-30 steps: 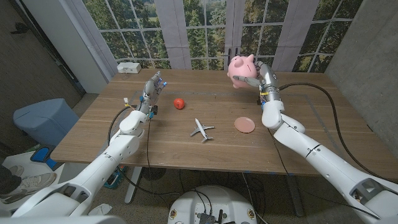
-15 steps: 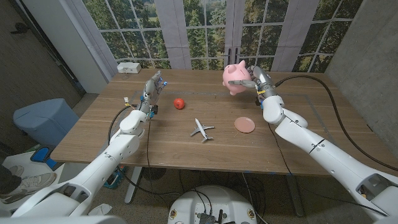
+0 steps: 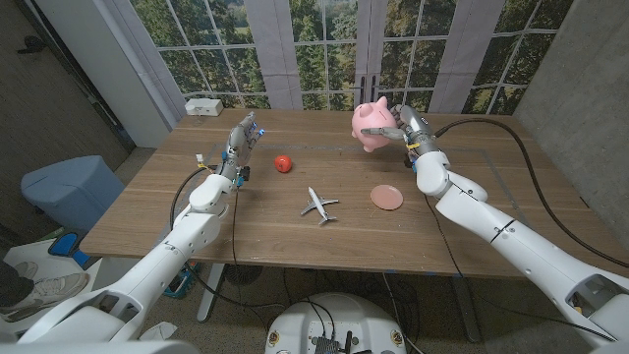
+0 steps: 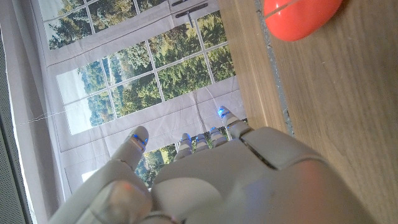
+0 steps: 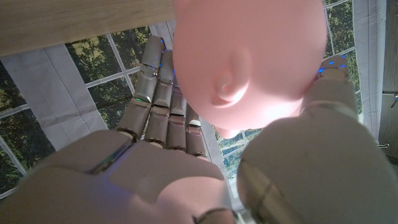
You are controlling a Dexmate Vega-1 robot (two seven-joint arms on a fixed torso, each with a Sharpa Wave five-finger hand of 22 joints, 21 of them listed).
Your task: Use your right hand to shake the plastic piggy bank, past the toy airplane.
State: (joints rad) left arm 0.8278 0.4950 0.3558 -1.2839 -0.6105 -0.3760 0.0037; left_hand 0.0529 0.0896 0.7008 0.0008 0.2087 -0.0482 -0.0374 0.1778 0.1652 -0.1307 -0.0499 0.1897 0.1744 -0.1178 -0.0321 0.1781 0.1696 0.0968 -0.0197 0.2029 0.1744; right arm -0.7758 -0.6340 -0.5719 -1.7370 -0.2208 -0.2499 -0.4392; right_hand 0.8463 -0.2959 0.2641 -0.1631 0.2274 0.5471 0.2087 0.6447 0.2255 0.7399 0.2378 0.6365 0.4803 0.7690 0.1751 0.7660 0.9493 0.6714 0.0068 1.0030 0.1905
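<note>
Pink plastic piggy bank (image 3: 373, 123) gripped in right hand (image 3: 406, 129), held up off the wooden table (image 3: 265, 221) at far side, beyond toy airplane (image 3: 317, 205). Smooth, glossy, rounded body, ears and stubby legs visible. Left hand (image 3: 241, 138) holding nothing, fingers extended, near red ball (image 3: 283, 162).

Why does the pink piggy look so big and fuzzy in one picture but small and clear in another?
In the right wrist view the pink plastic piggy bank sits right against the camera, so it looks huge, soft and washed out; the right hand under it is blurry too. In the head view the camera is far off, so the piggy bank looks small and sharp, mostly against the wooden table.
</note>
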